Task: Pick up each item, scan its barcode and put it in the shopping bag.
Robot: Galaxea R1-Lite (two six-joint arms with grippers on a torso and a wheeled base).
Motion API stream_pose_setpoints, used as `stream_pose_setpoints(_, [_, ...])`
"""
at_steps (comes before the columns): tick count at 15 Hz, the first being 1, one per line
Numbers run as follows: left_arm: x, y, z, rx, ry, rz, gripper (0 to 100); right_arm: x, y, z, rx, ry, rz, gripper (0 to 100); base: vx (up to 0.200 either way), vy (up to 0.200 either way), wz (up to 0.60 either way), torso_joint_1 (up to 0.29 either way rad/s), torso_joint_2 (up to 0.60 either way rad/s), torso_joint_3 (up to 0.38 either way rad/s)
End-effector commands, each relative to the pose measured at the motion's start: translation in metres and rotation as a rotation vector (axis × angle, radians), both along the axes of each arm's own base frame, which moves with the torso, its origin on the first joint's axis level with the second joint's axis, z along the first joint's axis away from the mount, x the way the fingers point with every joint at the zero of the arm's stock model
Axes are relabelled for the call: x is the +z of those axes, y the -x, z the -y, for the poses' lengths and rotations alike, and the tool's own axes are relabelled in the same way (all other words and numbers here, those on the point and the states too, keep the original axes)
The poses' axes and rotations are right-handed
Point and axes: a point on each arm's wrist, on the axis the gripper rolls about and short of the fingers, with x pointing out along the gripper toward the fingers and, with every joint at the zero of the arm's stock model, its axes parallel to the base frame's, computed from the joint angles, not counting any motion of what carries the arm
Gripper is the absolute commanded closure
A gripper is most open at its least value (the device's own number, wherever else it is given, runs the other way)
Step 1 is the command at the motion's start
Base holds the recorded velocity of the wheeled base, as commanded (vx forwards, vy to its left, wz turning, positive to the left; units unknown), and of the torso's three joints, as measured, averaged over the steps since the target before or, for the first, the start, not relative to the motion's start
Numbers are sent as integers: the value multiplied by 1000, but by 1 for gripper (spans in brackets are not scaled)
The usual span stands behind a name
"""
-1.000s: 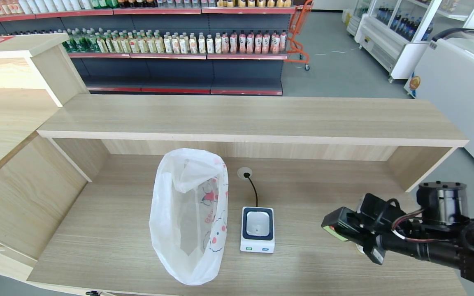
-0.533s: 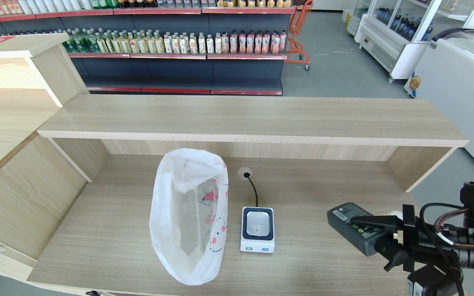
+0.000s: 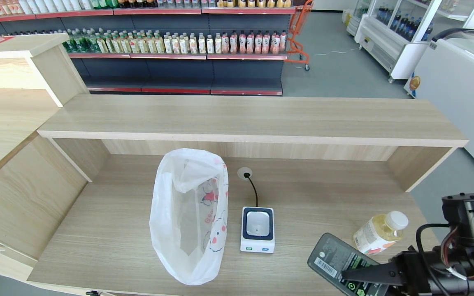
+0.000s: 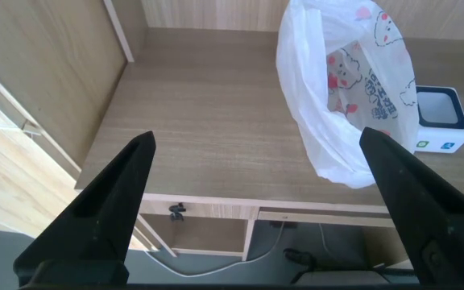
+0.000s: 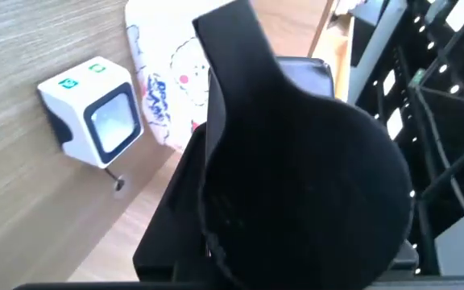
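My right gripper (image 3: 364, 274) is shut on a flat dark grey box (image 3: 335, 261) and holds it over the counter's front right corner, its barcode label facing up. The box is right of and nearer than the white scanner (image 3: 257, 228), which has a dark glass window. A white plastic shopping bag (image 3: 189, 213) stands open just left of the scanner. A bottle of yellow drink with a white cap (image 3: 379, 233) stands on the counter behind the box. My left gripper (image 4: 256, 209) hangs open off the counter's front left, with the bag (image 4: 345, 89) and the scanner (image 4: 440, 117) ahead of it.
A raised wooden ledge (image 3: 253, 119) runs along the back of the counter, with side walls at both ends. The scanner's black cable (image 3: 253, 189) runs back to a hole in the counter. Shop shelves and freezers stand beyond. The right wrist view shows the scanner (image 5: 95, 109) beside the bag (image 5: 167, 89).
My right arm has swung the dark box up and toward the counter's front edge, turning its label up. The bottle it hid has come into sight. Bag and scanner have not moved.
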Motion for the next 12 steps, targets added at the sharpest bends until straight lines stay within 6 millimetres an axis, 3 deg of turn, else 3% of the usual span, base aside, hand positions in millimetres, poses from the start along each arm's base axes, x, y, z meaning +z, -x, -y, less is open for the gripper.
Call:
stream_pose_setpoints(1, [0, 0, 0, 0, 0, 0, 0, 6, 7, -21, 121, -7, 41, 100, 0, 0, 0, 0, 0, 0])
stream_pose_setpoints(6, [0, 0, 0, 0, 0, 0, 0, 6, 12, -35, 206, -7, 57, 100, 0, 0, 0, 0, 0, 0])
stream_pose_setpoints(12, [0, 0, 0, 0, 0, 0, 0, 5, 12, -36, 214, -9, 54, 100, 0, 0, 0, 0, 0, 0])
